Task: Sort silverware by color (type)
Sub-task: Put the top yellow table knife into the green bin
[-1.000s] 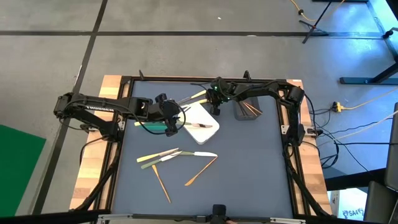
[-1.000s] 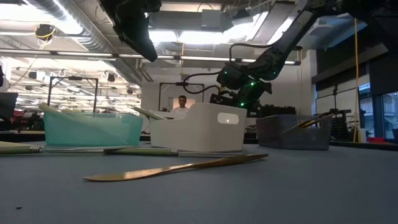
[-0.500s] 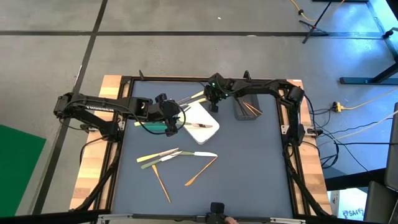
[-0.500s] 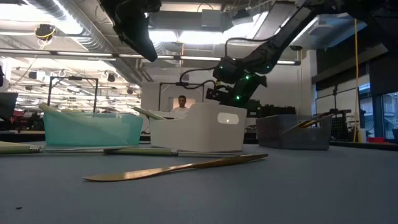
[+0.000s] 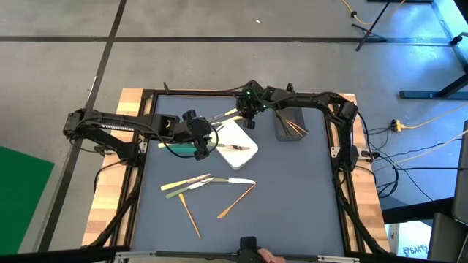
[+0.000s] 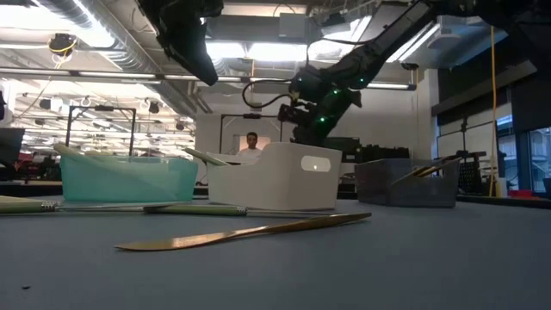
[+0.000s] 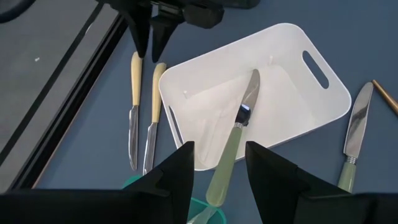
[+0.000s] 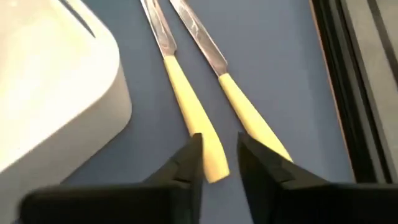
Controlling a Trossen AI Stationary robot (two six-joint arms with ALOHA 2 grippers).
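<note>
1. The white bin (image 5: 238,145) is taken as the landmark; it stands on the grey table (image 5: 292,190) near the far edge, and one green-handled knife (image 7: 233,140) is seen lying inside it.
2. The right gripper (image 8: 217,163) is held just beyond the far corner of the white bin, low over two yellow-handled knives (image 8: 186,106) that lie side by side on the table beside that bin.
3. Its fingers (image 8: 186,163) are seen slightly parted, with the end of one yellow handle in the gap between them; whether the handle is touched cannot be told.
4. The left gripper (image 7: 217,180) is held above the left side of the white bin, over the green container (image 5: 184,150) that stands next to it; its fingers are spread apart and nothing is held between them.
5. The grey container (image 5: 291,127) stands to the right of the white bin, with brown utensils (image 5: 294,128) resting in it.
6. On the near side of the white bin, loose silverware (image 5: 208,181) is scattered on the table: green-handled and pale pieces close together, and two orange-brown pieces (image 5: 235,201) nearer the front edge.
7. Another green-handled knife (image 7: 351,143) lies on the table just beside the white bin.
</note>
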